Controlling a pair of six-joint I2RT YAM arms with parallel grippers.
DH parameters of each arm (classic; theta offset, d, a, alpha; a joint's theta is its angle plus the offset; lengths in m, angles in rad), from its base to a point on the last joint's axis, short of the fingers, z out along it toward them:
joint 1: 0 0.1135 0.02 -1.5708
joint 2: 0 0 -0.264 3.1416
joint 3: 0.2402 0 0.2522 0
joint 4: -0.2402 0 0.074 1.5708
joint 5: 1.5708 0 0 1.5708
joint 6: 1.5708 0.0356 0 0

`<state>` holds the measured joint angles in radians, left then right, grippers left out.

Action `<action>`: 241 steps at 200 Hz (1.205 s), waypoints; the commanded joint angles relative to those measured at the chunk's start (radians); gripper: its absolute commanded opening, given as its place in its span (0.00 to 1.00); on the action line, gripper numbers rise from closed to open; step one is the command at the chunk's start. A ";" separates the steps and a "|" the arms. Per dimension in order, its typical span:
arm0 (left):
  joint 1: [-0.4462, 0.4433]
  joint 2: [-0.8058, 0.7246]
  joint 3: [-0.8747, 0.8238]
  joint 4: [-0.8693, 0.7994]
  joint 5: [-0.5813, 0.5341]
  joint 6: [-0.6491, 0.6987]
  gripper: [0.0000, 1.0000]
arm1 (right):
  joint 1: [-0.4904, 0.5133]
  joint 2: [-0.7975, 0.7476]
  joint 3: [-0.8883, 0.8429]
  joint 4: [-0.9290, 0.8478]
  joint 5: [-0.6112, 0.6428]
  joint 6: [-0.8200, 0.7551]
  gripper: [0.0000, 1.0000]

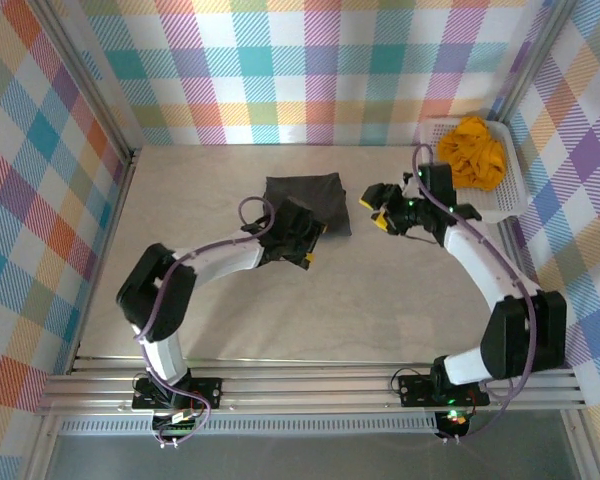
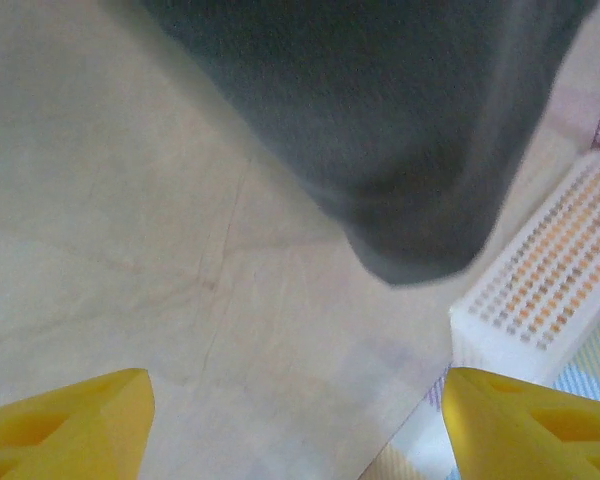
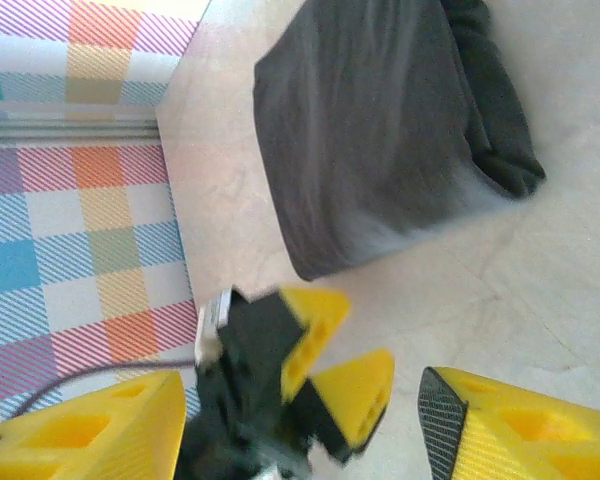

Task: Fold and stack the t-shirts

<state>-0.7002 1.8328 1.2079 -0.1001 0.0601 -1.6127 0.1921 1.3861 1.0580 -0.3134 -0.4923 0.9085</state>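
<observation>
Yellow fingers at the bottom of each wrist view. Left gripper (image 2: 298, 425) stands wide with only bare table (image 2: 130, 220) between its fingers. Right gripper (image 3: 300, 420) is wide too, gripping nothing.

Charcoal t-shirt (image 1: 305, 195) lies folded in a compact rectangle mid-table, toward the far side. One side looks bunched and rolled, not flat. From above, the left gripper sits at its near edge and the right gripper just beside its right edge. Neither holds cloth.

Risks, as I judge them:
- A finger close to the fold could snag an edge on pulling away and drag the layers open.
- The bunched side may spring loose and leave an uneven base for stacking.
- The second shirt is a tangle; grabbed blind, it may lift in a knot or tug its container along.

Container: white mesh basket (image 1: 502, 205) in the far right corner. Mustard-orange t-shirt (image 1: 472, 150) crumpled inside, unfolded. Nothing else visible in it.
</observation>
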 commanded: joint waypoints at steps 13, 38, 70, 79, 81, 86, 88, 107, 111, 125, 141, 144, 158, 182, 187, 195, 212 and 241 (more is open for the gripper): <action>0.001 0.034 0.052 0.083 -0.139 -0.138 0.77 | 0.004 -0.059 -0.103 0.049 -0.038 -0.001 0.66; 0.025 -0.027 0.011 0.000 -0.210 -0.120 0.76 | 0.004 0.025 -0.081 0.003 -0.035 -0.051 0.65; 0.072 -0.023 -0.064 0.069 -0.128 -0.162 0.76 | 0.001 0.130 0.016 -0.013 -0.033 -0.076 0.64; 0.066 -0.008 -0.059 0.092 -0.122 -0.166 0.76 | 0.001 0.147 0.042 -0.015 -0.037 -0.080 0.64; 0.065 -0.005 -0.058 0.097 -0.121 -0.167 0.76 | 0.001 0.151 0.047 -0.016 -0.037 -0.081 0.64; 0.059 0.009 -0.050 0.116 -0.120 -0.173 0.77 | 0.002 0.159 0.058 -0.019 -0.039 -0.081 0.64; 0.056 0.015 -0.049 0.128 -0.121 -0.175 0.77 | 0.002 0.160 0.061 -0.018 -0.039 -0.081 0.64; 0.034 0.084 -0.015 0.227 -0.118 -0.223 0.77 | 0.001 0.177 0.084 -0.030 -0.042 -0.089 0.64; 0.027 0.096 -0.005 0.242 -0.129 -0.230 0.77 | 0.001 0.177 0.086 -0.032 -0.044 -0.091 0.64; 0.011 0.135 0.041 0.241 -0.146 -0.244 0.79 | 0.002 0.171 0.084 -0.037 -0.051 -0.091 0.63; -0.006 0.183 0.098 0.222 -0.132 -0.261 0.81 | 0.001 0.152 0.067 -0.046 -0.050 -0.090 0.63; -0.009 0.190 0.110 0.209 -0.126 -0.266 0.81 | -0.001 0.148 0.063 -0.048 -0.049 -0.089 0.63; -0.025 0.218 0.147 0.160 -0.112 -0.286 0.82 | -0.007 0.125 0.043 -0.053 -0.046 -0.086 0.63; -0.041 0.263 0.178 0.181 -0.127 -0.314 0.84 | -0.024 0.089 0.018 -0.055 -0.050 -0.080 0.63; -0.044 0.274 0.190 0.180 -0.130 -0.314 0.84 | -0.028 0.083 0.015 -0.057 -0.050 -0.082 0.63; -0.043 0.293 0.216 0.170 -0.131 -0.312 0.84 | -0.034 0.075 0.010 -0.061 -0.051 -0.082 0.63; -0.043 0.339 0.260 0.164 -0.132 -0.309 0.82 | -0.044 0.064 0.004 -0.068 -0.057 -0.082 0.63; -0.040 0.406 0.293 0.169 -0.137 -0.335 0.74 | -0.058 0.047 -0.009 -0.079 -0.060 -0.079 0.62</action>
<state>-0.7376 2.1853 1.4734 0.0826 -0.0624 -1.9205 0.1471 1.4647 1.0691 -0.3679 -0.5293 0.8448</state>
